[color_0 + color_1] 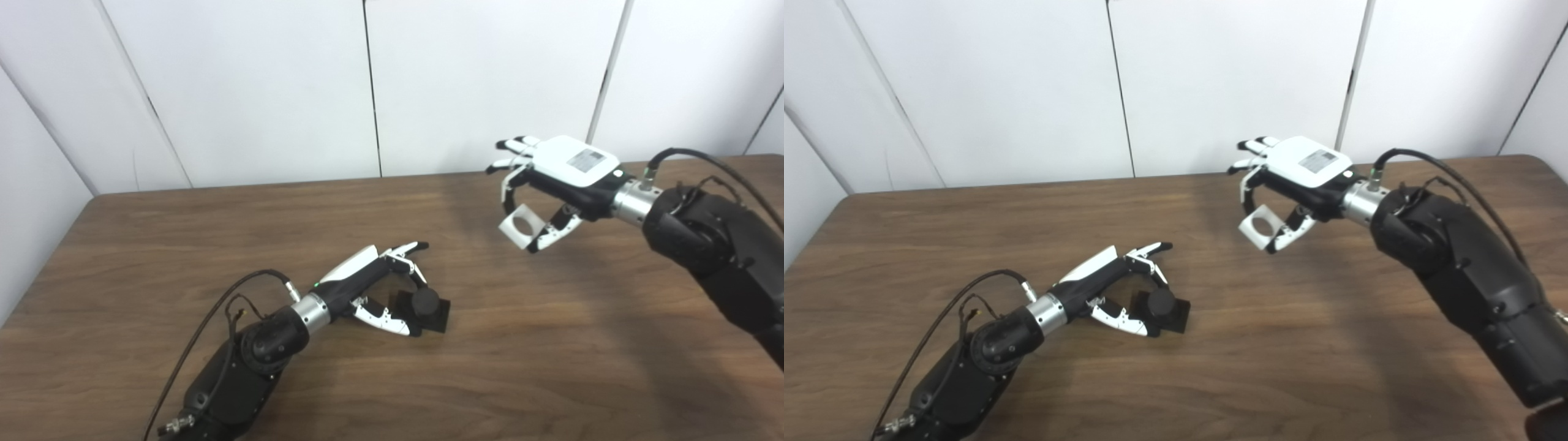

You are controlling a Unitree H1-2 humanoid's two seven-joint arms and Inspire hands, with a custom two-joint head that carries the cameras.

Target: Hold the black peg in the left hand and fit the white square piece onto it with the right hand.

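The black peg, a round post on a square black base, rests on the brown table left of centre. My left hand lies low beside it, thumb and one finger closed on the peg's sides. Up and to the right, my right hand hovers above the table, palm down. It pinches the white square piece, which has a round hole through it. The piece hangs tilted in the air, well apart from the peg.
White wall panels stand behind the table's far edge. Cables loop off both forearms, on the left and the right.
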